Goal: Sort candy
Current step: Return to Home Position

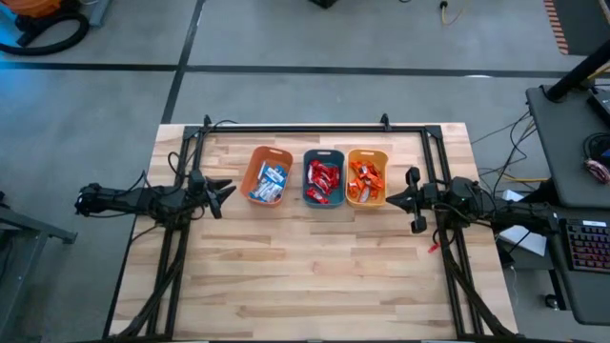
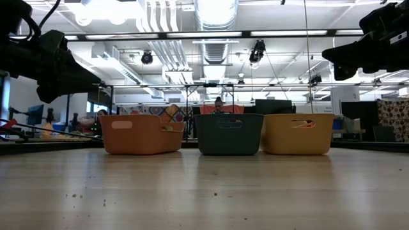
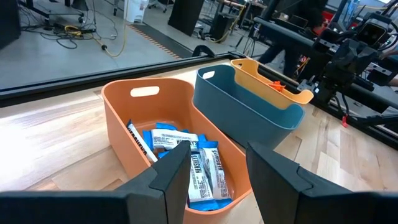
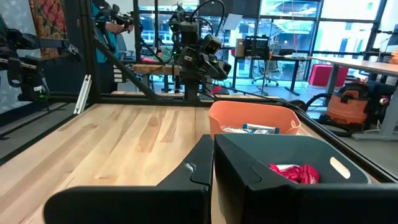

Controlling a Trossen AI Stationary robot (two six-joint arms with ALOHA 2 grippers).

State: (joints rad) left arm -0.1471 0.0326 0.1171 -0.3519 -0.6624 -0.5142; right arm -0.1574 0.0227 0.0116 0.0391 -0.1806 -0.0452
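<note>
The left gripper [image 1: 221,197], fingers [image 3: 177,171] parted, was held at nine o'clock of the orange bin [image 1: 255,164]. Candy [image 1: 272,181], wrapper print unreadable, was seen in it, the teal bin [image 1: 324,153] and the yellow-orange bin [image 1: 367,151]; the right gripper [image 1: 389,201] was held pinched closed at their three o'clock.

We see red candies [image 1: 325,178] in the teal bin [image 3: 249,115]. On its left-arm side, the orange bin [image 3: 118,124] holds blue-and-white candies [image 3: 199,165] with dark lettering; on its other side, the yellow-orange bin [image 2: 297,135] holds orange candies [image 1: 365,178]. The table [image 1: 315,267] is pale, striped wood.
</note>
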